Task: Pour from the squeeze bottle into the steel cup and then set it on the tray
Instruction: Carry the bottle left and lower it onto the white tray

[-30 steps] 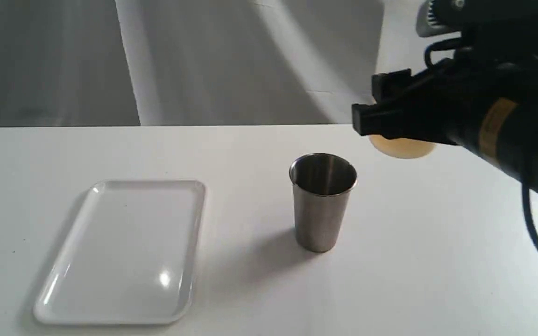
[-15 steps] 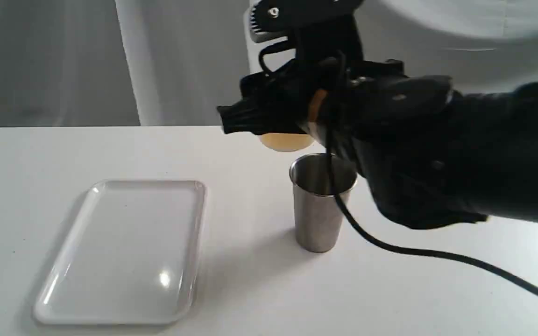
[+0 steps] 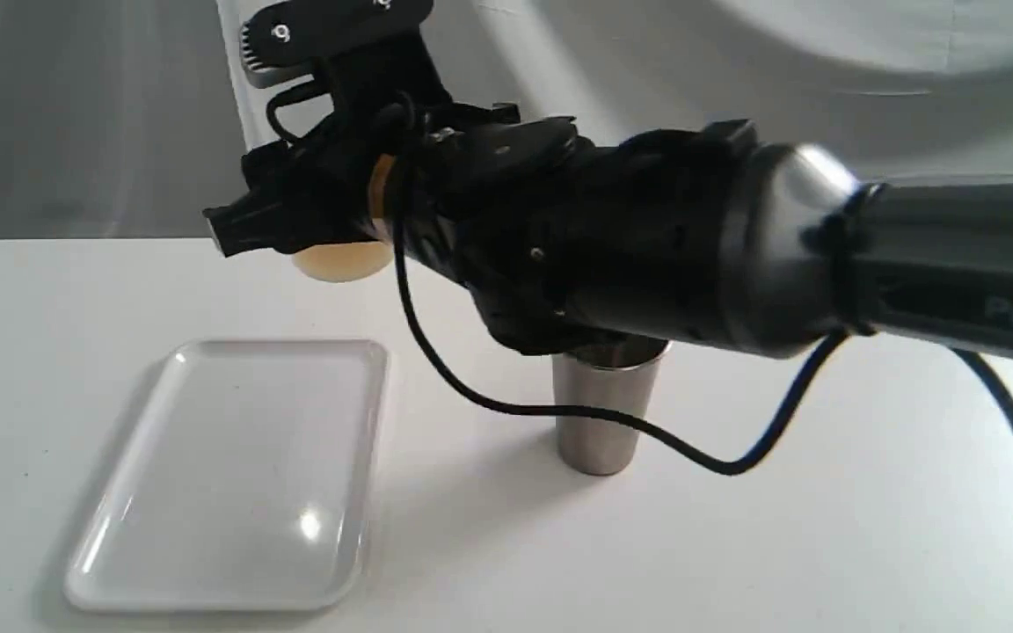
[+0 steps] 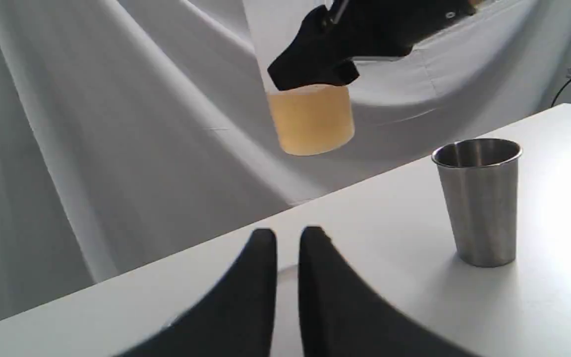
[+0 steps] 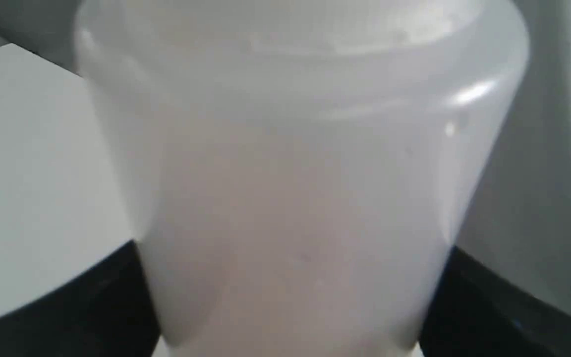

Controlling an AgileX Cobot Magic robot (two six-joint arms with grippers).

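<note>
While the right hand [image 3: 278, 220] grips the squeeze bottle [image 3: 341, 261] around its upper body, the bottle hangs clear of the tabletop [image 3: 779, 545], base down and close to upright, with amber liquid pooled in its bottom part. From the right wrist view the bottle's whitish wall fills nearly everything, with a black finger pressed against each side. In the exterior view the bottle sits left of the steel cup [image 3: 599, 422] and above the far edge of the tray [image 3: 207, 492] (whether it is truly over the tray or beyond it, the pictures do not settle). The nozzle is hidden.

The steel cup stands upright on the tabletop, apart from the tray on its right; the right arm [image 3: 691, 255] reaches across in front of it and covers most of its rim there, though the left wrist view shows the rim whole. A black cable [image 3: 559, 409] loops down from the arm across the cup's side. The tray lies flat on the tabletop, glossy and white.

The left hand [image 4: 288, 238] hovers well above the tabletop, its fingers drawn together to a narrow slit, gripping nothing. A pale draped cloth [image 3: 76, 114] hangs behind.
</note>
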